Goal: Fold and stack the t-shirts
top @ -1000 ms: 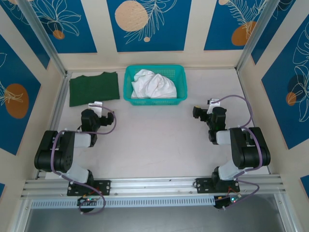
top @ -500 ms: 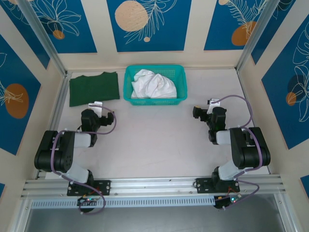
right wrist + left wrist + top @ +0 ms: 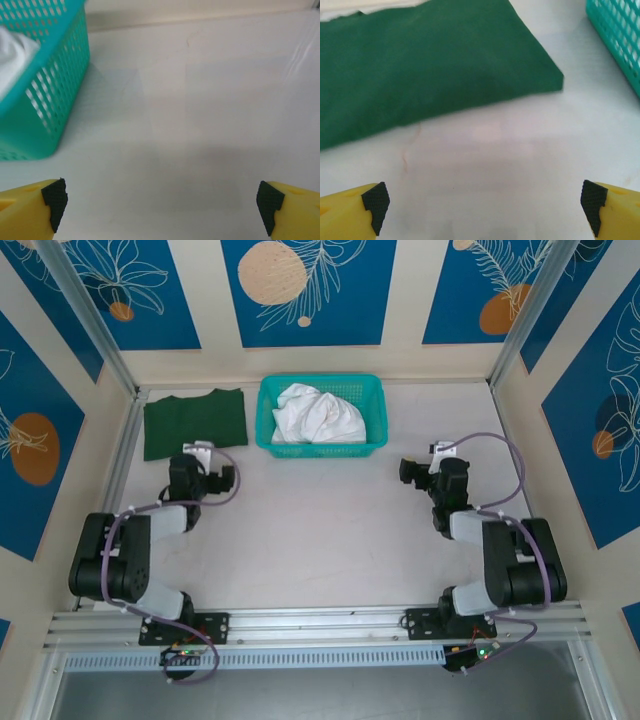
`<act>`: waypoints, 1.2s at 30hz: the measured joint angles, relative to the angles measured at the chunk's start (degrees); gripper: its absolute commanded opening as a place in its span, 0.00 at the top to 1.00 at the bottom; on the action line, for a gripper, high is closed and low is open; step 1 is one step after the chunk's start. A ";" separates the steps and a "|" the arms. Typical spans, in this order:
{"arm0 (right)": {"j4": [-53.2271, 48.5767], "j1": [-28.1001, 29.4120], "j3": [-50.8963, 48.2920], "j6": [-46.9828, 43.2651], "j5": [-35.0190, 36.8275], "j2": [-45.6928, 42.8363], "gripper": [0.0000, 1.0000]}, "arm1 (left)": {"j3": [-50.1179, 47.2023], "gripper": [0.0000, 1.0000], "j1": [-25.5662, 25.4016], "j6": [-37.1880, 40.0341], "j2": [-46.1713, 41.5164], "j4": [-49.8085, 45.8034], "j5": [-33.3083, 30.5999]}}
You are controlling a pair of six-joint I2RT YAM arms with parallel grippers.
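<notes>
Seemingly one's done: dark green shirt (image 3: pixel 195 425) folded far left, white shirt (image 3: pixel 318 412) bunched in the basket (image 3: pixel 320 379). My left gripper (image 3: pixel 485 200) and right gripper (image 3: pixel 162 200) gape empty; next I'd lift the white one out.

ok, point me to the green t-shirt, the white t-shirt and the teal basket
green t-shirt (image 3: pixel 195 423), top external view, middle of the flat cloth.
white t-shirt (image 3: pixel 318 415), top external view, middle of the crumpled heap.
teal basket (image 3: pixel 320 451), top external view, near mesh wall.
</notes>
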 measured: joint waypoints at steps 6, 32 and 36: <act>-15.82 0.04 10.60 8.52 1.92 -12.33 0.01 | 8.46 0.00 0.31 -7.04 -7.17 -5.66 0.42; -85.11 24.24 107.71 29.11 -3.23 58.27 0.04 | 19.91 0.00 -13.33 -42.80 -1.14 -26.82 -3.96; -90.03 24.28 119.47 29.42 -2.86 67.84 0.11 | 19.67 0.00 -16.17 -42.58 -1.31 -30.08 -4.79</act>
